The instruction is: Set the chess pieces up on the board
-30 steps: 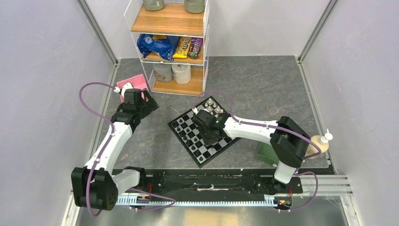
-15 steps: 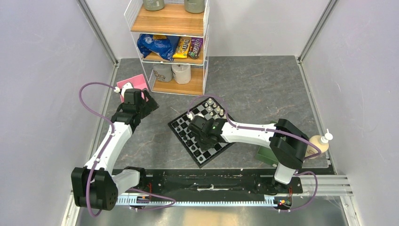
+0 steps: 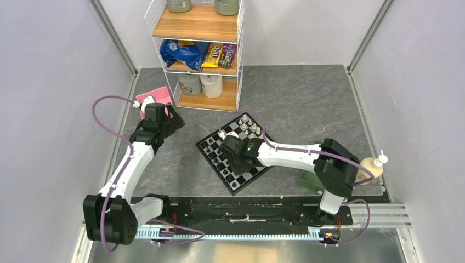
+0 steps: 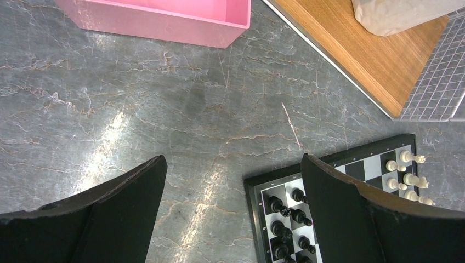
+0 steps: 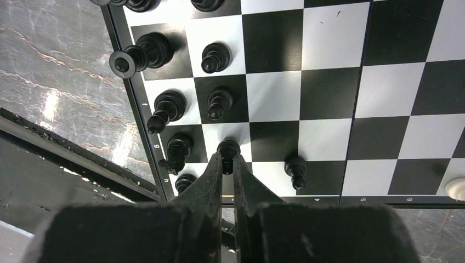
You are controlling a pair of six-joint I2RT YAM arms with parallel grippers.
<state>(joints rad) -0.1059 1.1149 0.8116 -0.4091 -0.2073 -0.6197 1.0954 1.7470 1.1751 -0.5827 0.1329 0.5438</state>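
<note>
Grey marbled stone is serving as the tabletop, with pale lilac walls closing it in on the left, right and far sides. The board (image 3: 237,182) is lying flat near the middle, turned diagonally, its black and pale checks ringed by a black rim. Black pieces (image 5: 216,56) are standing in two rows along its left edge, and cream pieces (image 3: 249,127) are clustering at its far corner. One black piece (image 5: 137,55) is standing upright beside the rim, its round top showing.

The right gripper (image 5: 228,161) is hanging low over the black rows, its jaws clenched on the head of a black pawn (image 5: 228,147) that is sitting on a pale square in the second row. The left gripper (image 4: 233,164) is hovering well to the left of the board with its jaws spread wide, holding nothing, just near of the pink box (image 4: 164,22).

Bare stone is showing between the pink box and the board's left rim, and more is stretching to the far right. The shelf unit (image 3: 197,24) is standing just beyond the board's far corner.

From above, the right wrist is covering the middle of the board, so those squares are hidden. The left fingers (image 4: 340,213) are cutting off the board's near part, and piece types are too small to tell from above
</note>
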